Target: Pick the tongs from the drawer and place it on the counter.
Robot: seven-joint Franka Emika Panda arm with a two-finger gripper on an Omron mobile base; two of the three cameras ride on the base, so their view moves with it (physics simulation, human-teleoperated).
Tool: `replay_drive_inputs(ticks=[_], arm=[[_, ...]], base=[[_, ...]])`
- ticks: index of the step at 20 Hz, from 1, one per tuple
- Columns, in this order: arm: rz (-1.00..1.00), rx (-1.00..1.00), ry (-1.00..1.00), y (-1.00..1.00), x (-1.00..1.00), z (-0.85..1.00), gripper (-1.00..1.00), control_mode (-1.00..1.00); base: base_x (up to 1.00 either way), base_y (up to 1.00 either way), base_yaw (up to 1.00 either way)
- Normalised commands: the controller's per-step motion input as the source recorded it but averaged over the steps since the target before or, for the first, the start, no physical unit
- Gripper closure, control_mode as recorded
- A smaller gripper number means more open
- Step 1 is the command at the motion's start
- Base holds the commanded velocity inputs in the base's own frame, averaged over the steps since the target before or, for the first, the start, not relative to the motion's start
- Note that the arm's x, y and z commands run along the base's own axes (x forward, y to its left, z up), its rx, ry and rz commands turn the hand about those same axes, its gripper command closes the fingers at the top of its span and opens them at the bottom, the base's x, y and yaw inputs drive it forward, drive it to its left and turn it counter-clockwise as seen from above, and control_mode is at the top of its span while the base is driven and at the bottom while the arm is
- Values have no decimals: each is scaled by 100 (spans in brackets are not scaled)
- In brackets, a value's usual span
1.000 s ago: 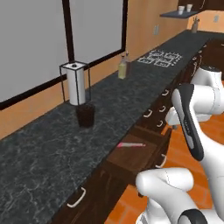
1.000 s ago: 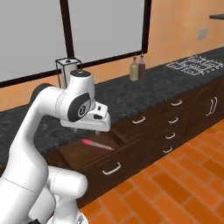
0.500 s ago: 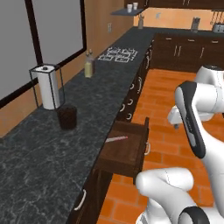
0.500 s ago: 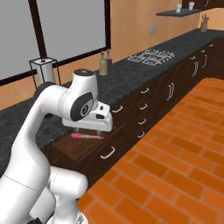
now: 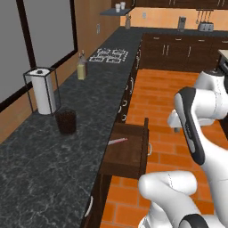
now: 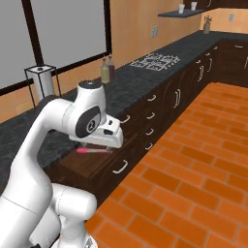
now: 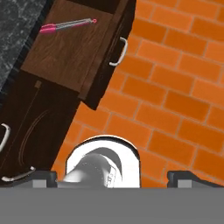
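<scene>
This was a kitchen: a long black marbled counter (image 5: 89, 102) ran up the left of the left base view over dark wooden cabinets (image 6: 179, 92), with a stovetop (image 5: 109, 54), a paper towel holder (image 5: 43, 91) and orange tiled floor (image 6: 193, 179).

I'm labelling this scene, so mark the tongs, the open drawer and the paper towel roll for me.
tongs (image 7: 65, 25), hand view, middle of the pink shaft.
drawer (image 5: 127, 153), left base view, bare wooden floor inside.
paper towel roll (image 5: 43, 93), left base view, white side of the roll.
</scene>
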Motion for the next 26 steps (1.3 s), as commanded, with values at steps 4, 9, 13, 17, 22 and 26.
replay_drive_inputs(ticks=[4,9,13,17,22,26], arm=[[0,11,0,16,92,-29,-100,-100],[0,12,-1,12,100,-29,-100,-100],[0,3,1,0,76,-2,-100,-100],[3,0,14,-6,63,0,-100,-100],[-4,-2,7,0,23,-27,-100,-100],[-7,-6,0,4,28,-98,-100,-100]], base=[[0,0,0],[0,0,0],[0,0,0],[0,0,0],[0,0,0],[0,0,0]])
